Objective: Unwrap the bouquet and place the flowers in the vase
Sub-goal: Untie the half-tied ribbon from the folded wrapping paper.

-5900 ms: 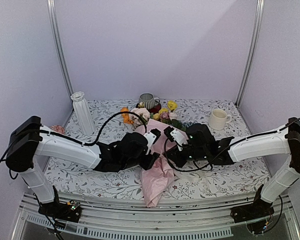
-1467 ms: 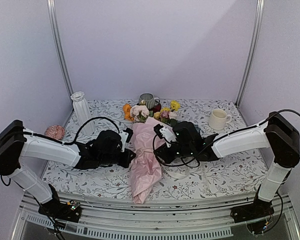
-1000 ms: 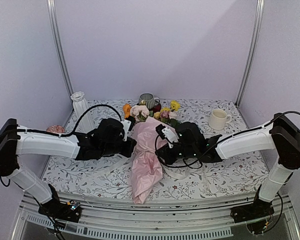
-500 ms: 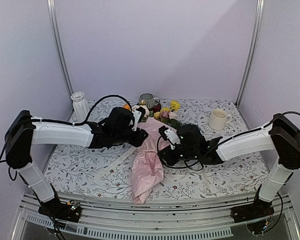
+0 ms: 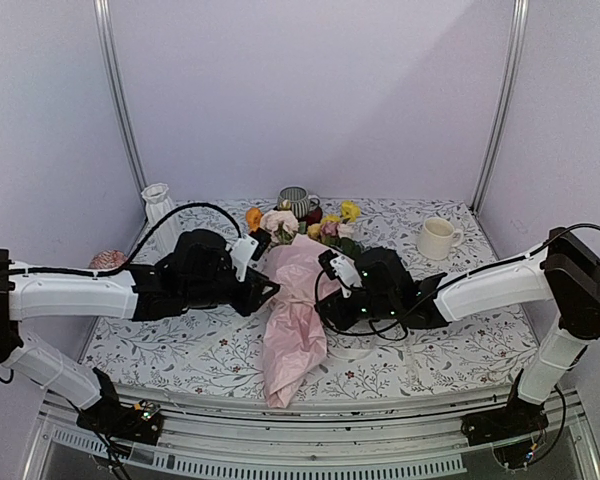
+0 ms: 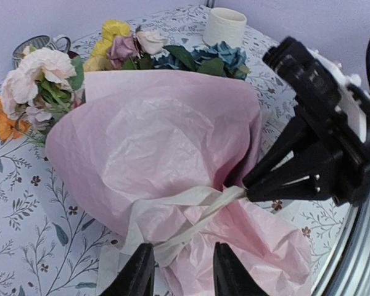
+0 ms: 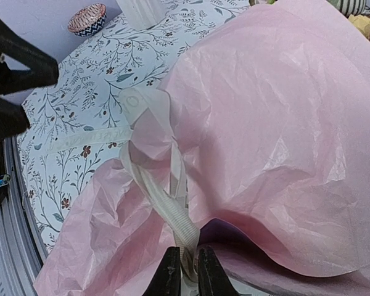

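At the middle of the table (image 5: pixel 450 350) the bouquet (image 5: pixel 295 300) lies flat, its long axis running from far to near: the flowers (image 5: pixel 300 225) point at the back wall and the crumpled tail of paper (image 5: pixel 285 370) trails toward the arm bases. The step in hand looks like untying. The ribbon (image 7: pixel 166 209) is knotted round the waist of the cone, and the right gripper (image 7: pixel 187 256) is pinched on a strand of it on the right side of the wrap. The left gripper (image 6: pixel 182 250) sits just at the left of the knot with its fingers apart and nothing between them. Next, I judge, the left should close on a loose end or pin the paper while the right draws its strand away, so the knot slips instead of dragging the whole bundle. The vase (image 5: pixel 162 225) stands upright at the far left, well apart from the bouquet, with no stems in it.
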Motion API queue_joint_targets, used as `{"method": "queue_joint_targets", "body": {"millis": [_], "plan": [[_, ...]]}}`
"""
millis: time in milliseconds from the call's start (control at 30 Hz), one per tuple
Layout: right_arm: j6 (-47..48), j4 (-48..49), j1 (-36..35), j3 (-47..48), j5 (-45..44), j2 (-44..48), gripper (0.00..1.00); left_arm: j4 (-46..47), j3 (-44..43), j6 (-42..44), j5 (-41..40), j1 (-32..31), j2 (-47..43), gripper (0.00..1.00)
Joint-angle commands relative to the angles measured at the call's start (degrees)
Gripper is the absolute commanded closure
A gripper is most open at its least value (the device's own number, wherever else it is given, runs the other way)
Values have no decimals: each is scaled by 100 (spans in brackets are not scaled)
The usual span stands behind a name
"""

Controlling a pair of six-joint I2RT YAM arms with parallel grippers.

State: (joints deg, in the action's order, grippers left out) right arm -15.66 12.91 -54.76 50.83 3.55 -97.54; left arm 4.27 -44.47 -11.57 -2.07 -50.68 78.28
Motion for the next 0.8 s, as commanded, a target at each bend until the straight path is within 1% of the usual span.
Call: {"method": "queue_joint_targets", "body": {"millis": [0, 67, 233, 433, 600, 700, 767], "plan": [[-66, 122, -42, 114, 9, 89, 87, -135, -112, 261, 426, -145, 300, 66], [-83, 170, -43, 110, 45, 103, 87, -137, -268, 339, 436, -189, 474, 64], [-57, 184, -43, 197, 85, 51, 87, -157, -653, 535, 460, -282, 946, 56], [-132, 312, -44, 38, -77, 223, 85, -428, -1086, 668, 322, -320, 1513, 57], [-180, 477, -51, -234, -270, 495, 84, -584, -1281, 733, 363, -333, 1773, 62], [-230, 543, -45, -362, -393, 629, 83, -612, -1349, 757, 379, -338, 1874, 67], [-248, 593, -49, -432, -461, 670, 83, -637, -1371, 789, 383, -344, 1900, 75]]}}
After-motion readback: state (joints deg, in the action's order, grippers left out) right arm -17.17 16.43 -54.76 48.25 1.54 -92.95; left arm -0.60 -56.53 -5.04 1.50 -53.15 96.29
